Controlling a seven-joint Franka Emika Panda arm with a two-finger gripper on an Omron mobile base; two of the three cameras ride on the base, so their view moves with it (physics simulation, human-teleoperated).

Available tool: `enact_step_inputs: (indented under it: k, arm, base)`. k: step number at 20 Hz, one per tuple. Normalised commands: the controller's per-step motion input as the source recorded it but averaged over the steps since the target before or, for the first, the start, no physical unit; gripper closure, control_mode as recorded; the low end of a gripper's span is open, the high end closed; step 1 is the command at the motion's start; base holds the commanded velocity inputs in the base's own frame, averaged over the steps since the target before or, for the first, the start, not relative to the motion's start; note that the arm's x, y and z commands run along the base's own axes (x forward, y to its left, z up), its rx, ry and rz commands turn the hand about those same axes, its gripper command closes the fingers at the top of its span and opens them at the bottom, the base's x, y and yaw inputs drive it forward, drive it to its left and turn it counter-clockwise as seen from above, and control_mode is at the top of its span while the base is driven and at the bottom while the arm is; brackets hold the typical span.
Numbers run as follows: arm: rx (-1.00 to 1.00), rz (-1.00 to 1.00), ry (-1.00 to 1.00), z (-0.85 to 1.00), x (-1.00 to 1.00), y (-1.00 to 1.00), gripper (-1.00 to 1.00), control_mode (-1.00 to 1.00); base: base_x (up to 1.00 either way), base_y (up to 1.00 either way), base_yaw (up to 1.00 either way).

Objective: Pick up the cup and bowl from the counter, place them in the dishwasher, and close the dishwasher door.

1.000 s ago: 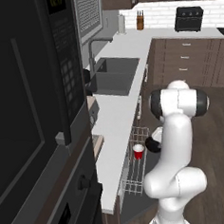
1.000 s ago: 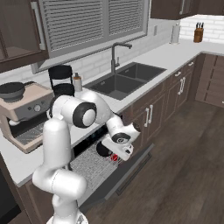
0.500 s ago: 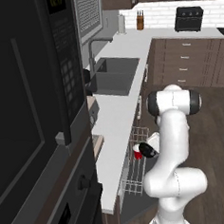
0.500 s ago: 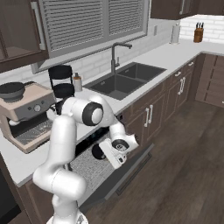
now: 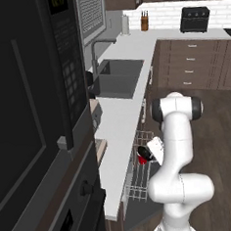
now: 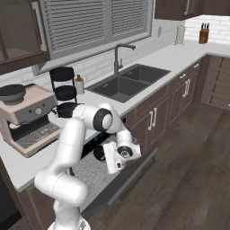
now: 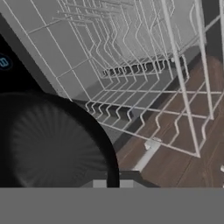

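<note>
My gripper (image 5: 149,153) hangs low over the pulled-out white wire rack (image 5: 138,180) of the dishwasher, shut on the black bowl (image 5: 144,152). The right base view has the bowl (image 6: 99,154) at the tip of the gripper (image 6: 106,156), just above the rack (image 6: 87,171). In the hand view the bowl (image 7: 48,142) looms dark and round at lower left, with the rack wires (image 7: 144,83) beyond it. The red cup (image 5: 141,160) sits in the rack right under the bowl. The dishwasher door (image 6: 128,179) lies dropped open. The light-grey counter (image 5: 119,121) runs along the left.
The dark sink (image 6: 126,83) with its faucet (image 6: 117,54) is set into the counter further along. A coffee machine (image 6: 27,117) stands on the counter above the rack. The black wall oven (image 5: 28,100) rises close on the left. Wooden floor (image 6: 188,152) lies open to the right.
The hand with the bowl has swung down and in toward the rack, and the bowl now covers most of the red cup. The cup itself has stayed in the rack.
</note>
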Motion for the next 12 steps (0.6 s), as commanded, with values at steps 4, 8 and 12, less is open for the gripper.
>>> enact_step_inputs:
  k: [4,8,12]
  arm:
    - [0.17,-0.22,0.36,-0.43,0.03,0.24,1.00,-1.00]
    - [0.08,-0.23,0.33,-0.28,0.03,0.32,1.00,-1.00]
    - [-0.01,-0.21,0.26,-0.01,0.04,0.36,1.00,-1.00]
  base:
    - [0.00,0.00,0.00]
    - [0.00,0.00,0.00]
    - [0.00,0.00,0.00]
